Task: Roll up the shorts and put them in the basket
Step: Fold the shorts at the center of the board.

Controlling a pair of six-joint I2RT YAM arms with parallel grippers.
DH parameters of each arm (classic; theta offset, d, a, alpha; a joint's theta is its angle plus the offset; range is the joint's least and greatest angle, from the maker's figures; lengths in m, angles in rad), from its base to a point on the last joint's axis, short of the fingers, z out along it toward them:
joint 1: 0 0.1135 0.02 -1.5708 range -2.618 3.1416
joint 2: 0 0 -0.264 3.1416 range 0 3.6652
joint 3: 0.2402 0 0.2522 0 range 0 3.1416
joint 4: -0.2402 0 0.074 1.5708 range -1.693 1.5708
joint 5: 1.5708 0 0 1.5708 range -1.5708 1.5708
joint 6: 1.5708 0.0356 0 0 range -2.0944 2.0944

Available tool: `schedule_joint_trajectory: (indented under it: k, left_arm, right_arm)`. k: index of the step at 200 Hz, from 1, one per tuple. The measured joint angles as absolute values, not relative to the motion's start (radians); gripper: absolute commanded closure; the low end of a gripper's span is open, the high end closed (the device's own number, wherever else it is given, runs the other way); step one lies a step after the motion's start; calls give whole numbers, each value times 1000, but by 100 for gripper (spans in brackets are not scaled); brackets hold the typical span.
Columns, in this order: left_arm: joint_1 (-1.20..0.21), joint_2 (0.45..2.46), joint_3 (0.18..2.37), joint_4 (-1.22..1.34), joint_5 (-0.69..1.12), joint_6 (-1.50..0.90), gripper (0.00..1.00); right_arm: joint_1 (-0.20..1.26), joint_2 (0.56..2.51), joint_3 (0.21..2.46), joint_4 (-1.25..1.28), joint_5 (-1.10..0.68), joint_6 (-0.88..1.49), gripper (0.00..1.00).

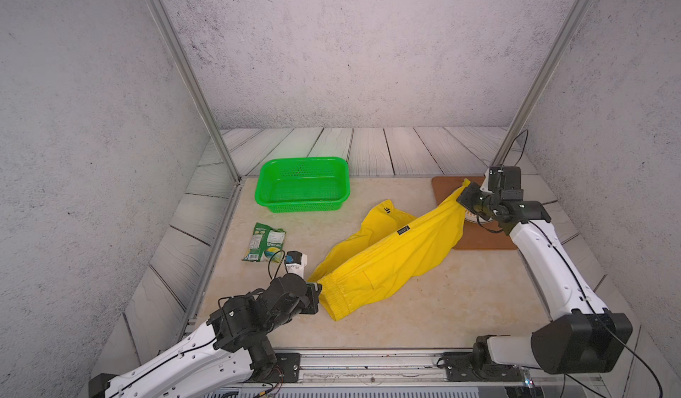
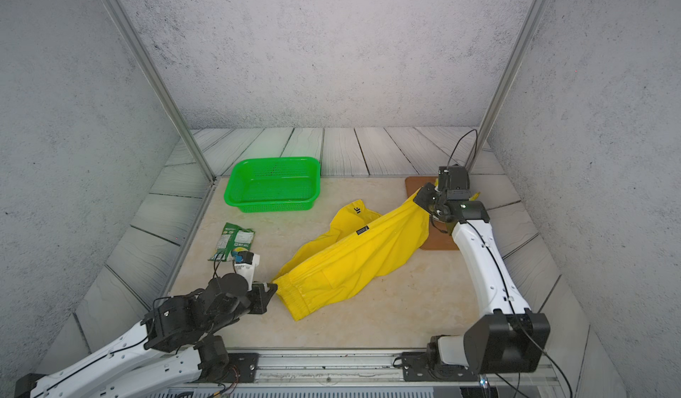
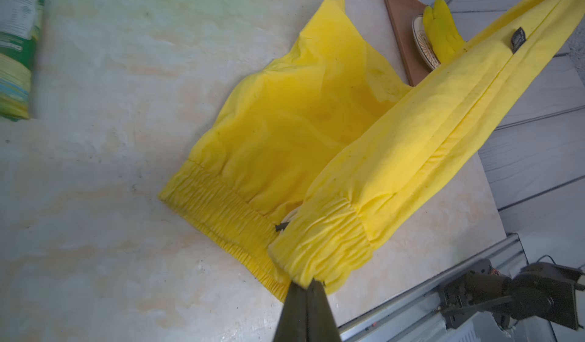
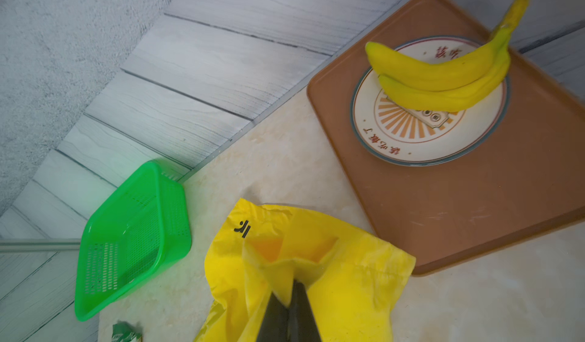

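Taking the far wall as 12 o'clock, the shorts point(image 1: 387, 256) stretch as one long band across the counter point(image 1: 442, 311), from about 7 o'clock to 2 o'clock. The left jaws are clenched on the folded end of the elastic waistband point(image 3: 323, 245) at 7 o'clock, low over the counter. The right jaws are clenched on a leg hem at 2 o'clock, raised above the brown tray point(image 1: 479, 243). I judge that the two grips pull against each other to make the cloth straight and doubled lengthwise, a narrow strip that is easier to roll. The middle hangs stretched between the two grips; the second leg lies loose toward 12 o'clock, not yet in line.

The counter from 4 to 6 o'clock is bare, good room for laying down and rolling. The green basket point(image 1: 302, 184) at 11 o'clock and the snack packet point(image 1: 264, 241) at 9 o'clock are apart from the cloth. The tight place is 2 o'clock: the raised hem hangs near the bananas point(image 4: 443, 71) on their plate point(image 4: 411, 144), and the tray rim could catch the cloth.
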State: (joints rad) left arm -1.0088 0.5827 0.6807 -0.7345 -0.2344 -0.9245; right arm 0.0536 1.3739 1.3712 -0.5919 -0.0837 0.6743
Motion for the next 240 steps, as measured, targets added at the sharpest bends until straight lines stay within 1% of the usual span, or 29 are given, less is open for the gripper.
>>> schedule_joint_trajectory:
  k: [23,52,91,114,133,190,217,240]
  left_arm:
    - [-985,555,680,-755,-276,-944,100]
    - [-969,545,680,-759,-282,-942,100]
    - [-968,552,680,-771,-275,-934,100]
    - [-963,553,680,-757,-274,-931,100]
    - [-926,570,679,-749,-277,-932,100]
    - [-714,704,630,-685,-227,-922,100]
    - [-671,753,590,-652,-214,-917,100]
    - [-646,774,562,-623,-209,-908,100]
  right_arm:
    - [66,1380,1371,-586,-107,671,100]
    - [68,1365,1369,-587,-114,657,100]
    - [68,1253,1291,-570,-84,649,100]
    - [68,1251,1298,-553,-84,649,100]
    - [72,1325,1344,-547,-111,655,100]
    - [168,1722,1632,-579,-129,639,100]
    - [206,1873,1764,-622,-121,625,100]
    - [215,1938,1789,-637,-111,624,100]
